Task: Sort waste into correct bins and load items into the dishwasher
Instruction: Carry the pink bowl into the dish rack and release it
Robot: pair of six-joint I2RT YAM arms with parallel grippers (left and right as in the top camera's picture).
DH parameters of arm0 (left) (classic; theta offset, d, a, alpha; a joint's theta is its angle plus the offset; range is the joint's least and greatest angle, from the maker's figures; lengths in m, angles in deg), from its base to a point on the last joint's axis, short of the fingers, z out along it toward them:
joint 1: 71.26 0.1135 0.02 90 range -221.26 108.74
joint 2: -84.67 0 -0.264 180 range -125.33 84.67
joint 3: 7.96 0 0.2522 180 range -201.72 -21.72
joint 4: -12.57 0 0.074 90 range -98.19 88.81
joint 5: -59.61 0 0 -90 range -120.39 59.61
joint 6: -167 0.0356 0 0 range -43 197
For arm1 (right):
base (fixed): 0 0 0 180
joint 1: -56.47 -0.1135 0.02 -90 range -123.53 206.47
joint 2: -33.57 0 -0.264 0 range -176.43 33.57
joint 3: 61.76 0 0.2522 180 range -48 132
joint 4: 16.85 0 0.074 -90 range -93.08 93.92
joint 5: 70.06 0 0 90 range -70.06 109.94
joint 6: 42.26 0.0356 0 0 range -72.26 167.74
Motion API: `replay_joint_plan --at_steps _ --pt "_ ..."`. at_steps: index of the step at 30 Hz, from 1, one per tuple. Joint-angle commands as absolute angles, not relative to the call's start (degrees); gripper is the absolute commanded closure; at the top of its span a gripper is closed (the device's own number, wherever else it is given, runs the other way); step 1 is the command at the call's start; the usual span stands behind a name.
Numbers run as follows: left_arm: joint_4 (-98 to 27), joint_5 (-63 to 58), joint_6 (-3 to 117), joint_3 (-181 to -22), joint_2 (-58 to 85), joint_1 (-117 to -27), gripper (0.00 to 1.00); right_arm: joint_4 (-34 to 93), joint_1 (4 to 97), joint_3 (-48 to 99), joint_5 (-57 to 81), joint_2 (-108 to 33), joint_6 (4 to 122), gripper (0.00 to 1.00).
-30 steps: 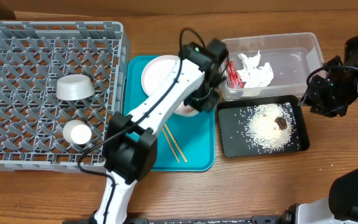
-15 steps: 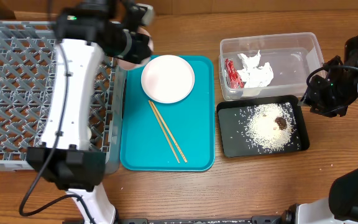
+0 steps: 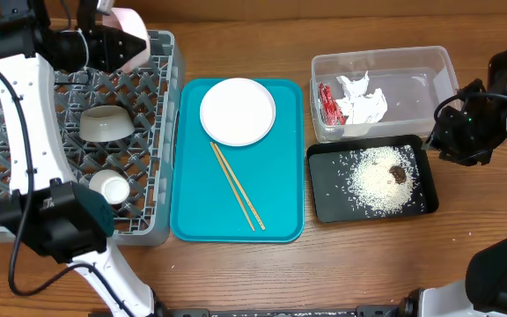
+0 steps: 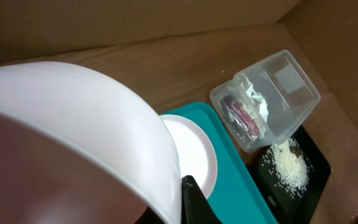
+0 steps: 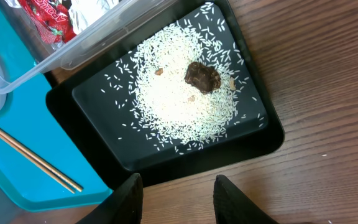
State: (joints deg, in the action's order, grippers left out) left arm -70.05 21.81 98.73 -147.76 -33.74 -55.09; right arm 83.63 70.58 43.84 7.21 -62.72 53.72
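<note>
Firmly pinched shut on the small pale pink bowl [image 3: 135, 35] at its rim, the left gripper [image 3: 106, 46] holds it above the far corner of the square grey plastic dish rack [image 3: 170, 132], which already has a white bowl [image 3: 106, 123] and a white cup [image 3: 110, 187]. The round white plate [image 3: 238, 111] and wooden chopsticks [image 3: 236, 185] lie unloaded on the teal tray [image 3: 280, 202]. The waste looks sorted, and the right gripper [image 5: 178, 202] hangs part-open and empty above the shallow black tray [image 5: 98, 118].

The left gripper [image 3: 114, 44] clasps a pink bowl [image 3: 135, 32] over the far edge of the grey rack [image 3: 148, 88], where a white bowl [image 3: 106, 124] and a cup [image 3: 110, 187] sit; a plate [image 3: 238, 111] and chopsticks [image 3: 236, 186] lie on the teal tray [image 3: 192, 211]; rice [image 3: 375, 179] covers the black tray [image 3: 328, 204]
</note>
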Motion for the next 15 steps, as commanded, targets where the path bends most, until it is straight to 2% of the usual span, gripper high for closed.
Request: replay_joint_plan --at_steps 1,9,15 --pt "-68.0 27.0 100.8 -147.4 -37.8 -53.5 0.96 83.6 70.5 44.2 6.8 -61.5 53.7 0.61" --pt "-60.1 40.4 100.8 -147.4 -46.1 -52.2 0.96 83.9 70.5 44.2 6.8 -61.5 53.7 0.61" --pt "-58.3 43.2 100.6 -147.4 -51.4 -51.4 0.96 84.3 70.5 44.2 6.8 -61.5 53.7 0.61"
